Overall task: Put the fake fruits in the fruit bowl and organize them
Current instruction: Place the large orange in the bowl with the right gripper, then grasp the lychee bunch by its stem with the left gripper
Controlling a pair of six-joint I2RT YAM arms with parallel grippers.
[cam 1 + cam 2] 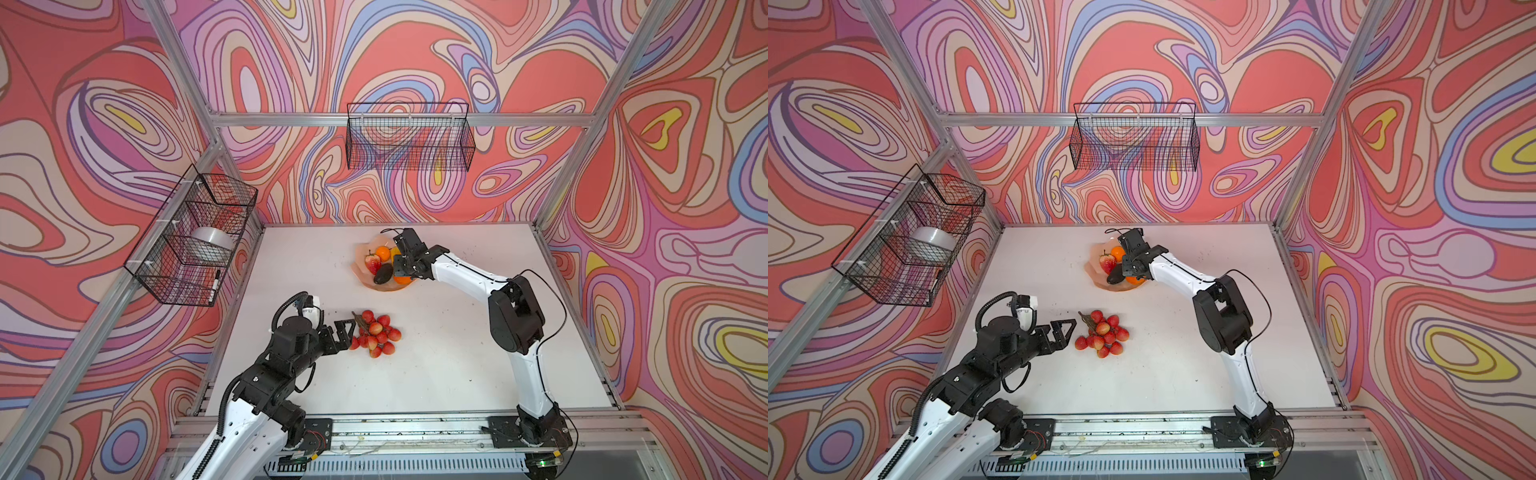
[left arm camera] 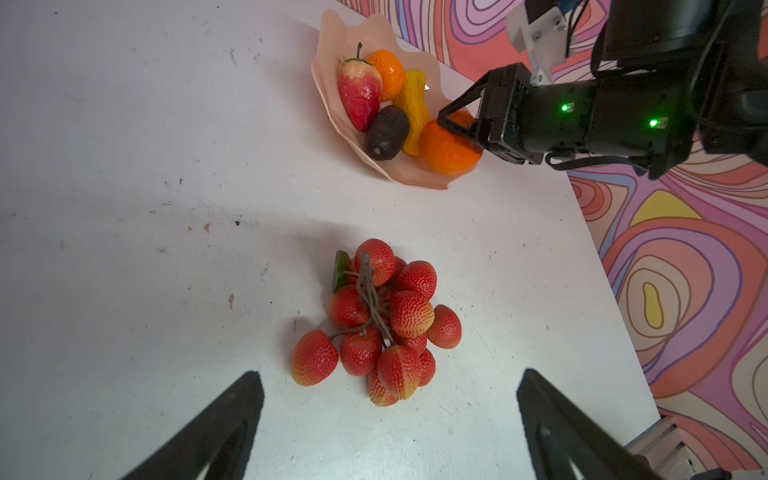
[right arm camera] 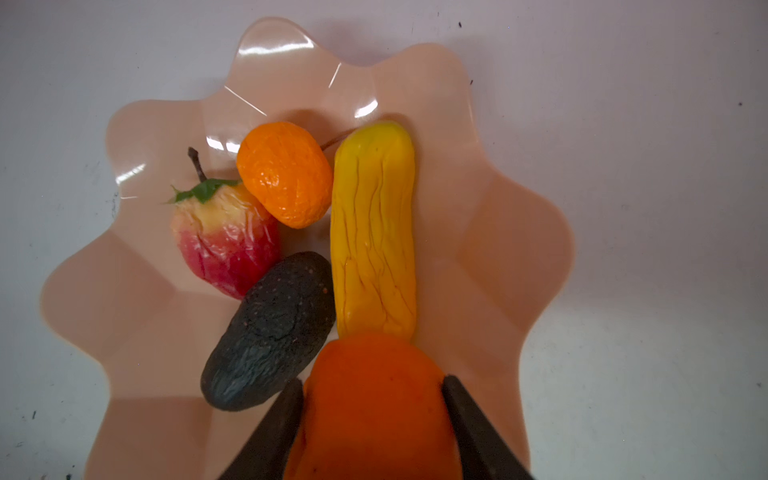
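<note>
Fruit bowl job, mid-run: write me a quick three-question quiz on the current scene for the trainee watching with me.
1. True or false: the bumpy red plastic fruit bunch lies on the white table, outside the scalloped peach-pink bowl.
2. The right claw grips: A the dark avocado; B a round orange fruit; C the long yellow gourd.
3. Fill in: the left claw stands ___, holding nothing.
Key: 1 true; 2 B; 3 open.

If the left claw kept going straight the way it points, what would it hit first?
Probably the red lychee bunch, lying just ahead of the open left gripper, though its height is hard to judge.
</note>
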